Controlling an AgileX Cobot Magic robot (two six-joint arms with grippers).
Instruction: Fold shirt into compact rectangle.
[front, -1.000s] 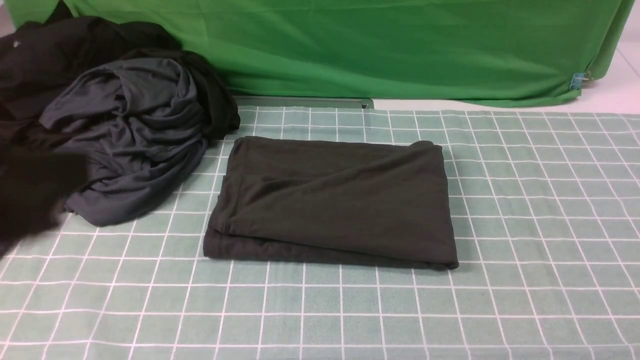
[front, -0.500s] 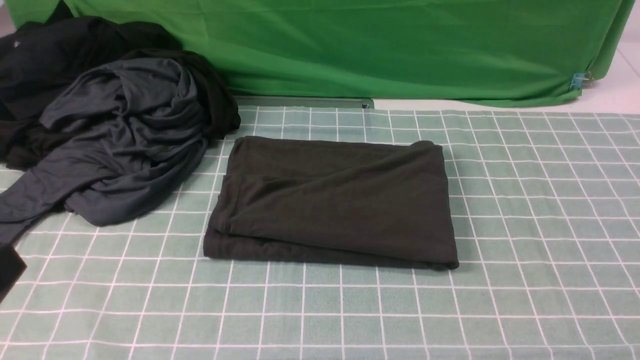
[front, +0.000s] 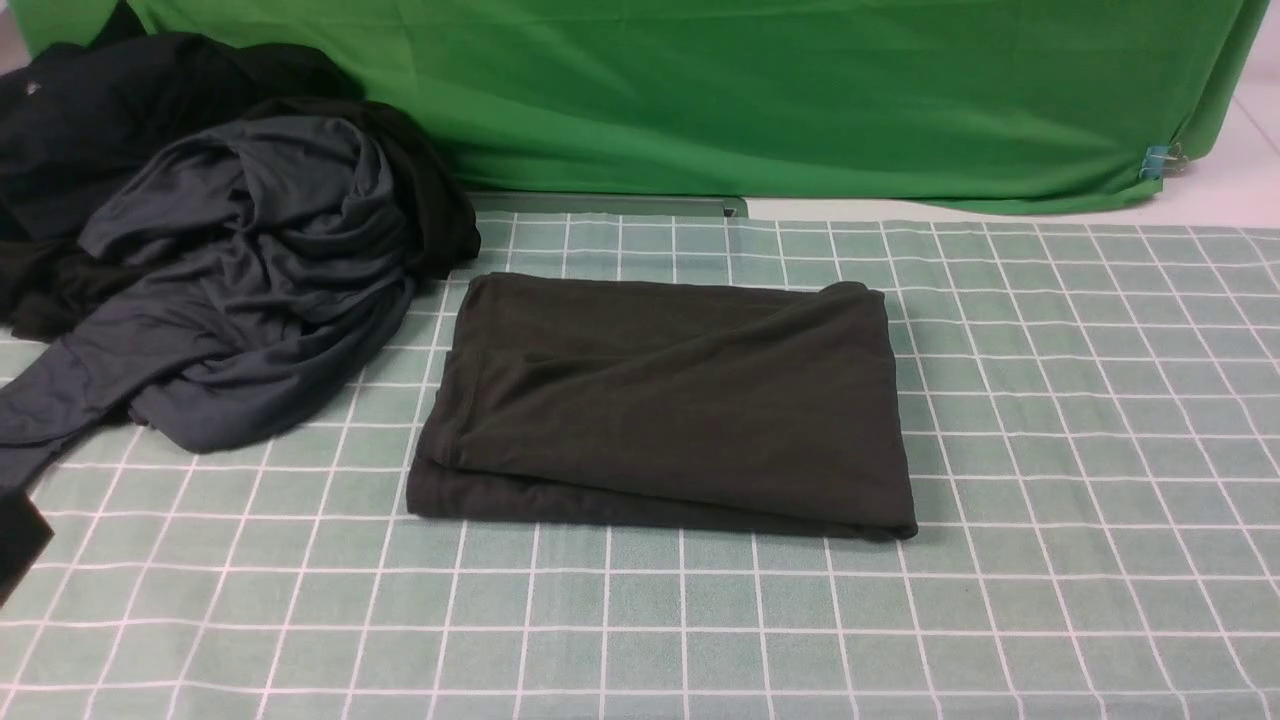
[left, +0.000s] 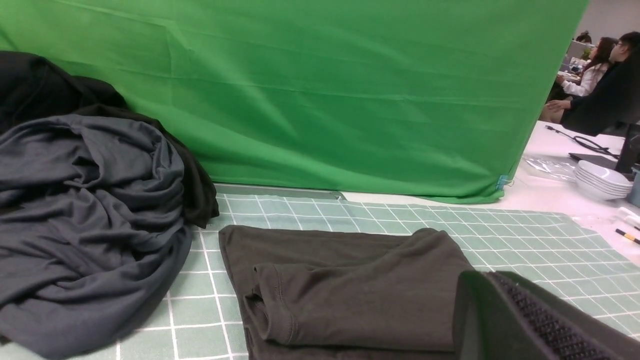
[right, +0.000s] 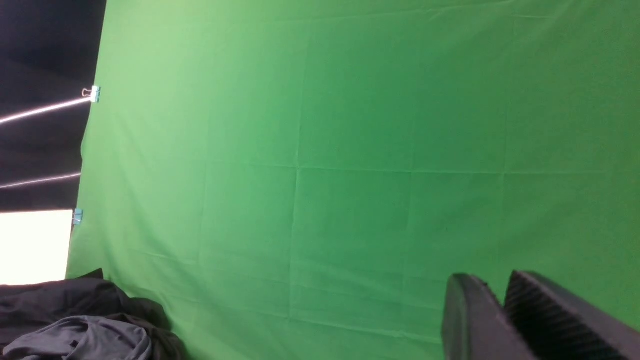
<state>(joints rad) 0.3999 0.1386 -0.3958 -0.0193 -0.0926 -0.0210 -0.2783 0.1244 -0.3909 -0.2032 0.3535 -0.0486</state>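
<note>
Both grippers cropped; shirt (front: 665, 400) logo hidden.

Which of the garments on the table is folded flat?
The dark brownish-black shirt at the centre, a neat rectangle; the slate-grey garment and black garment lie crumpled at left.

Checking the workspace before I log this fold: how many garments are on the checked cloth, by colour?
Brownish-black, folded: 1, the shirt
Slate blue-grey, crumpled: 1, the blue-grey garment
Black, crumpled: at least 1, the black garment heaped behind it; the heap hides whether there are more
Total: 3 that can be told apart
</note>
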